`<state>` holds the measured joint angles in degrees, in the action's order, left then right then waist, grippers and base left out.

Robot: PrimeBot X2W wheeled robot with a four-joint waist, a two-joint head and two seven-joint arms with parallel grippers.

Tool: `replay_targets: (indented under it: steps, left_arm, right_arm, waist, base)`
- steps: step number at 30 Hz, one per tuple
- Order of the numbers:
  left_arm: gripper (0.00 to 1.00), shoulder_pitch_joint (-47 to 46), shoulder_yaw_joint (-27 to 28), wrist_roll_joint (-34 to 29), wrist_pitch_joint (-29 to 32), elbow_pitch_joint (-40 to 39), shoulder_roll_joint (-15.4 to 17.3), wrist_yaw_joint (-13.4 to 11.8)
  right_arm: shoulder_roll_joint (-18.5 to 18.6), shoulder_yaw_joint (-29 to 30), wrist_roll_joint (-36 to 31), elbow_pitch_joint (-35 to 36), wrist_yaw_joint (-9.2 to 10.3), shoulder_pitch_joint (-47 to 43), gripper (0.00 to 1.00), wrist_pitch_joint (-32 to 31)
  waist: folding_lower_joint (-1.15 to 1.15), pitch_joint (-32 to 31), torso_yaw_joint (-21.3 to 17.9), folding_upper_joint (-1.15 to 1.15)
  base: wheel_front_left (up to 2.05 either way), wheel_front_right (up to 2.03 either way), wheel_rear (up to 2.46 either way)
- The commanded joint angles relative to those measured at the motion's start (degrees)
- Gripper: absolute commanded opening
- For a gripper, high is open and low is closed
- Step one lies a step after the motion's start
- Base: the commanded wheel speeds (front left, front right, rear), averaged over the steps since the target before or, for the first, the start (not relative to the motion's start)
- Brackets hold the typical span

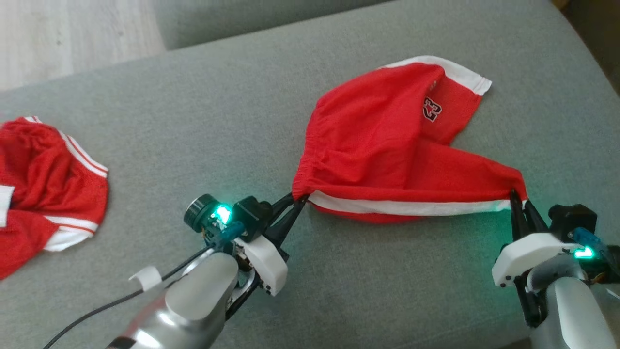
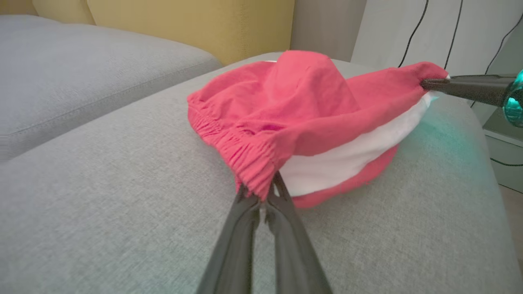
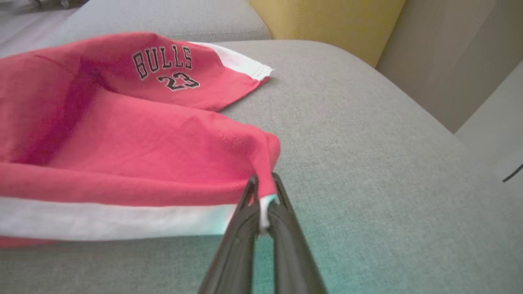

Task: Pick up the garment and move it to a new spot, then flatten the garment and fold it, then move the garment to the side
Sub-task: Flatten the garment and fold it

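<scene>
Both ends of garment's [image 1: 387,140] near edge clamped taut.

- The left hand [image 1: 296,199] has both fingers pressed together, tips pinching the elastic edge of the garment [image 1: 378,145]. The fingers point up and to the right in the head view.
- The right hand [image 1: 516,198] has its fingers closed, tips clamping a garment corner. The fingers point upward.
- The left forearm [image 1: 193,300] and right forearm [image 1: 566,310] enter from the bottom edge.
</scene>
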<state>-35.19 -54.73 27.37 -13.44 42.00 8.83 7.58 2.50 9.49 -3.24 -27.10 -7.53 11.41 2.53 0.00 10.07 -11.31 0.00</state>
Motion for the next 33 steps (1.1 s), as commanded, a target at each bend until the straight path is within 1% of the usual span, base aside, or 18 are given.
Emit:
replay_targets:
  steps: [1,6,10,13,17,20,23,25,27,28,29,30,31,33]
  left_arm:
    - [0.0,-1.8,1.5,0.7,-0.8,-1.7,1.4,-0.1]
    - [0.0,-1.5,2.8,1.7,-1.2,-3.5,3.3,-0.2]
    - [0.0,-2.5,4.5,2.5,-1.1,-5.1,5.4,-0.8]
    - [0.0,-4.3,5.9,3.4,0.2,-6.6,7.1,-1.0]
    - [0.0,-8.2,8.0,4.2,2.7,-8.8,9.7,-1.4]
    - [0.0,-11.4,9.8,4.4,4.0,-10.5,11.6,-2.3]
    - [0.0,-14.0,11.9,5.2,4.6,-12.2,12.8,-3.5]
    - [0.0,-15.1,13.2,5.7,4.5,-13.4,13.3,-4.5]
    - [0.0,-15.3,14.2,6.3,4.5,-14.7,13.6,-5.5]
    - [0.0,-15.3,14.2,6.3,4.5,-14.7,13.6,-5.5]
    - [0.0,-14.6,14.8,6.7,4.1,-16.4,13.8,-6.5]
    - [0.0,-14.6,14.8,6.7,4.1,-16.4,13.8,-6.5]
    - [0.0,-13.9,15.3,7.0,3.6,-17.2,13.8,-7.3]
    - [0.0,-12.0,15.0,7.4,3.9,-18.6,14.1,-7.8]
  right_arm:
    - [0.4,-1.3,-0.5,2.2,0.04,1.9,0.0,0.6]
    - [0.4,-2.0,-0.5,5.3,0.04,2.8,0.0,0.0]
    - [0.4,-3.7,-0.6,9.1,0.04,4.9,0.0,-2.2]
    - [0.5,-5.0,-0.6,11.8,0.04,7.5,0.0,-4.5]
    - [2.6,-8.6,1.6,13.8,0.04,13.0,0.0,-8.0]
    - [3.7,-10.4,5.4,14.3,0.04,18.7,0.0,-9.7]
    - [5.7,-12.5,6.9,13.9,0.04,23.9,0.0,-9.8]
    - [6.2,-13.3,7.9,13.4,0.04,26.3,0.0,-9.2]
    - [6.7,-13.8,8.4,12.5,0.04,27.5,0.0,-9.2]
    - [6.7,-13.8,8.4,12.5,0.04,27.5,0.0,-9.2]
    - [7.0,-14.6,8.9,11.9,0.04,27.5,0.0,-9.4]
    - [7.0,-14.6,8.9,11.9,0.04,27.5,0.0,-9.4]
    - [7.3,-15.2,8.9,11.6,0.04,27.0,0.0,-9.5]
    - [7.9,-16.5,9.4,11.0,0.04,25.4,0.0,-10.3]
  waist:
    - [0.0,-1.3,0.7,0.0]
    - [0.0,-4.5,2.3,0.0]
    - [0.0,-7.1,3.6,0.0]
    - [0.0,-9.2,4.5,0.0]
    - [0.0,-10.9,5.2,0.0]
    - [0.0,-12.0,5.6,0.0]
    - [0.0,-13.0,6.0,0.0]
    - [0.0,-13.6,6.5,0.0]
    - [0.0,-14.2,7.1,0.0]
    - [0.0,-14.2,7.1,0.0]
    - [0.0,-14.5,7.5,0.0]
    - [0.0,-14.5,7.5,0.0]
    - [0.0,-14.7,7.8,0.0]
    - [0.0,-14.9,8.0,0.0]
  base:
    - [0.0,0.0,0.0]
    - [0.0,0.0,0.0]
    - [0.0,0.0,0.0]
    - [0.0,0.0,0.0]
    - [0.0,0.0,0.0]
    - [0.0,0.0,0.0]
    - [0.0,0.0,0.0]
    - [0.0,0.0,0.0]
    - [0.0,0.0,0.0]
    - [0.0,0.0,0.0]
    - [0.0,0.0,0.0]
    - [0.0,0.0,0.0]
    - [0.0,0.0,0.0]
    - [0.0,0.0,0.0]
